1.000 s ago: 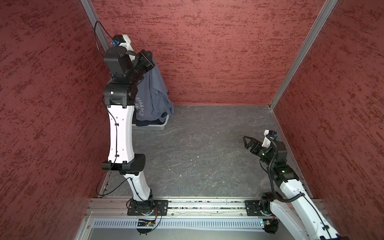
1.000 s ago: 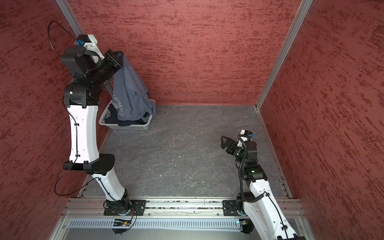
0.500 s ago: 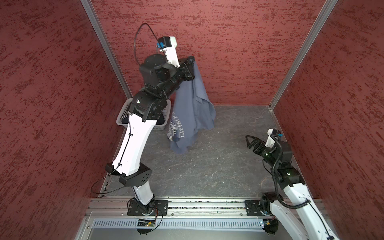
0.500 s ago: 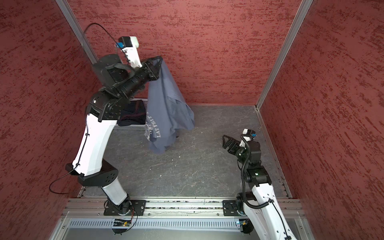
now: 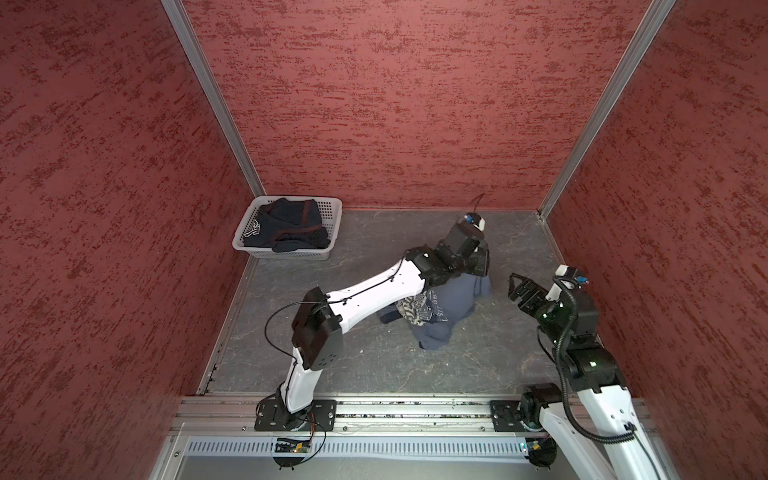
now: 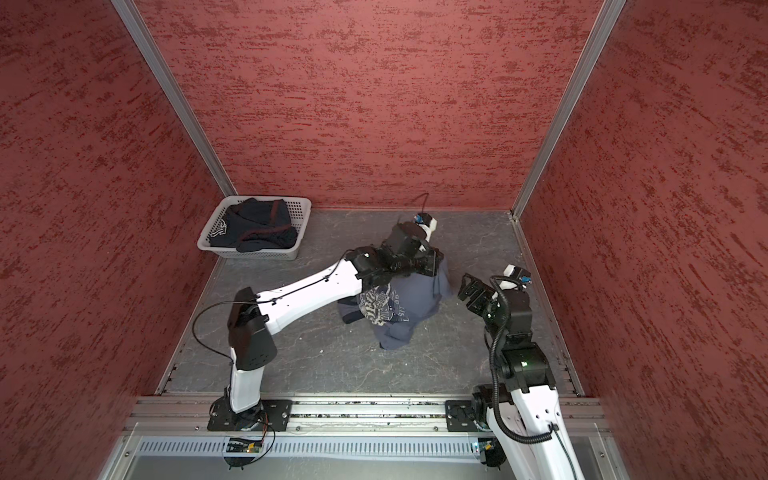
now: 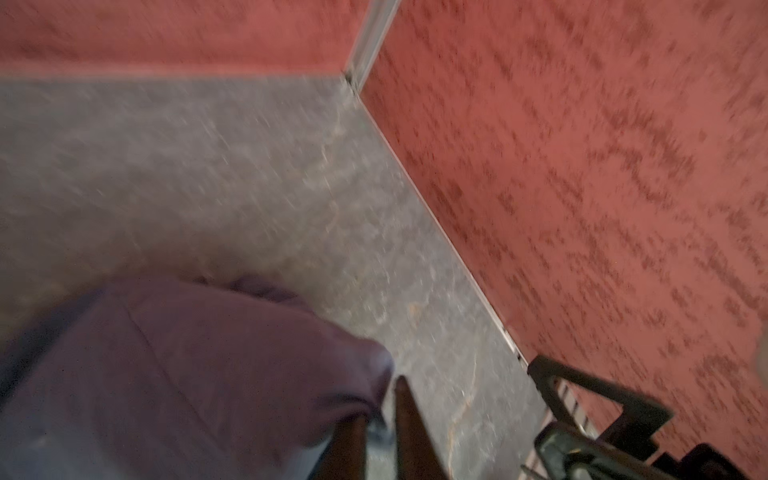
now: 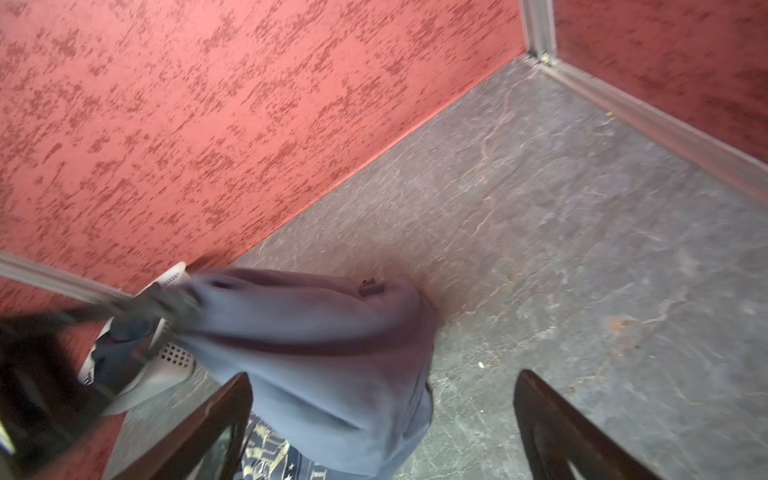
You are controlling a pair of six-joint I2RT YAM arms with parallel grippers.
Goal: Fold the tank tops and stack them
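On counter [image 5: 365, 361] centre: slate-blue tank top [image 5: 453, 297] heaped; likely soft, light, limp, so grab hem corners. Left end effector [image 7: 380, 399]: can't tell if pinching. Right end effector [image 5: 516, 286] spread.

White perforated basket [image 5: 286, 252] in the far left corner, seen in both top views.
It stands on the grey, veined counter [image 5: 374, 365], close against the textured red walls [image 5: 395, 104]; an aluminium rail [image 5: 415, 409] runs along the counter's near edge.

Even soft light, wrist views motion-blurred
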